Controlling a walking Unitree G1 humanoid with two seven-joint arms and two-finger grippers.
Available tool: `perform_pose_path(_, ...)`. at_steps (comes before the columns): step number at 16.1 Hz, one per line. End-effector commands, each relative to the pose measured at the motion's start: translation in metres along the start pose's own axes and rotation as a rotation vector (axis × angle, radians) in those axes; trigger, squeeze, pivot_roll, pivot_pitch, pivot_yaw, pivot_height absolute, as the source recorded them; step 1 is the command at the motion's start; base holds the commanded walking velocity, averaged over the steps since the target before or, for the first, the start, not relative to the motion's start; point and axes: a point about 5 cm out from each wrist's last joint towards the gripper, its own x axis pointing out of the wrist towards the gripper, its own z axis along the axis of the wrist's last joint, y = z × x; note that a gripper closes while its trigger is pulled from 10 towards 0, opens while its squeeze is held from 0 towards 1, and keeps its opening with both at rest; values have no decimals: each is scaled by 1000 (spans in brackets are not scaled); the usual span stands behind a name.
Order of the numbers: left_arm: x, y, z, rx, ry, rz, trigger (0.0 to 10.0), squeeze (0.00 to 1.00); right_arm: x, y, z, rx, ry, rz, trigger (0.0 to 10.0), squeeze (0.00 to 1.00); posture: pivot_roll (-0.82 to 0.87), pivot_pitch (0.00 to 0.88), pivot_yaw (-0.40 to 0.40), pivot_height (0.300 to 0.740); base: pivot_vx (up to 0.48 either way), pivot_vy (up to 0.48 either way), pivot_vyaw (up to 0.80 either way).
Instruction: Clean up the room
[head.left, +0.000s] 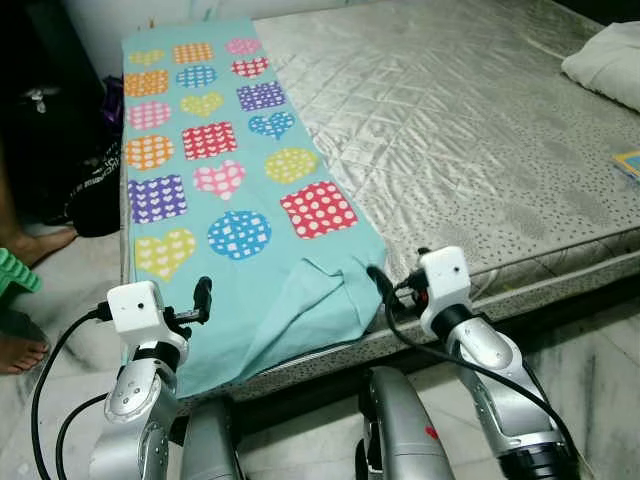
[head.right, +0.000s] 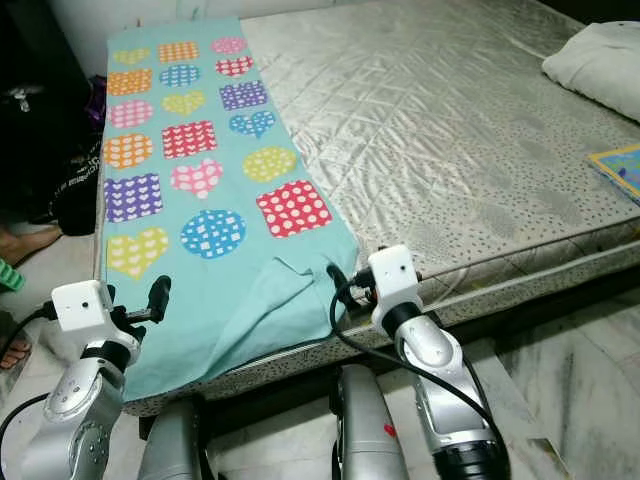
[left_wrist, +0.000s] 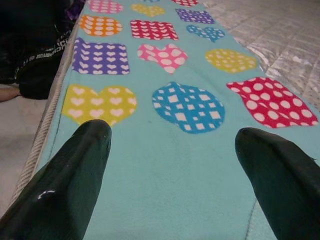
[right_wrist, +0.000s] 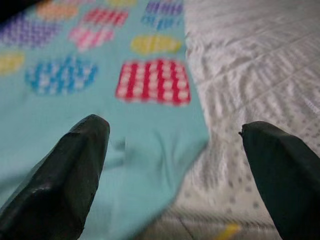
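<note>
A turquoise blanket (head.left: 215, 170) with coloured hearts and squares lies folded in a long strip along the left side of a bare mattress (head.left: 450, 120); its near end (head.left: 290, 310) is rumpled and hangs over the front edge. My left gripper (head.left: 203, 297) hovers open at the blanket's near left corner, its fingers (left_wrist: 65, 180) spread over the cloth (left_wrist: 170, 165). At the near right corner my right gripper (head.left: 378, 282) is open too, fingers (right_wrist: 60, 175) straddling the blanket's edge (right_wrist: 165, 140). Neither holds anything.
A white pillow (head.left: 608, 60) lies at the mattress's far right, with a small blue and yellow item (head.left: 630, 163) near the right edge. A person's bare feet (head.left: 25, 300) and dark bags (head.left: 95, 190) are on the floor at left. Marble floor (head.left: 600, 370) runs before the bed.
</note>
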Motion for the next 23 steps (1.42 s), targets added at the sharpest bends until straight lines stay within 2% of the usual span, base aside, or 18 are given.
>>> perform_pose_path(1,1,5,1,2,14,16,10000,0,2,7,-5,-27,53,58,10000,0,-139,155,33,550,0,0,0)
perform_pose_path(2,2,4,-1,0,30,1,10000,0,2,16,-8,-48,109,174,10000,0,-138,163,34,550,0,0,0)
perform_pose_path(3,3,2,-1,-1,41,-8,10000,0,2,21,-9,-43,131,214,10000,0,-137,170,36,550,0,0,0)
perform_pose_path(5,5,-2,-2,-2,59,-27,10000,0,9,27,-5,-19,121,197,10000,0,-131,179,37,550,0,0,0)
perform_pose_path(7,5,-7,1,12,53,-46,10000,0,17,35,1,42,97,180,10000,0,-113,190,39,550,0,0,0)
perform_pose_path(10,-1,-5,2,17,61,-43,10000,0,26,45,11,29,61,184,10000,0,-87,204,45,550,0,0,267)
perform_pose_path(14,-1,-3,4,28,66,-47,10000,0,29,43,11,32,64,147,10000,0,-78,207,56,550,0,0,800)
perform_pose_path(15,-1,-4,4,29,70,-51,10000,0,30,39,11,49,61,109,10000,0,-77,210,59,550,0,0,0)
perform_pose_path(19,-1,-5,4,33,90,-62,10000,0,39,15,20,38,25,-175,10000,0,-46,211,61,550,0,0,0)
perform_pose_path(23,-1,-6,8,36,89,-67,10000,0,49,12,25,8,18,-252,10000,0,-20,211,58,550,0,0,0)
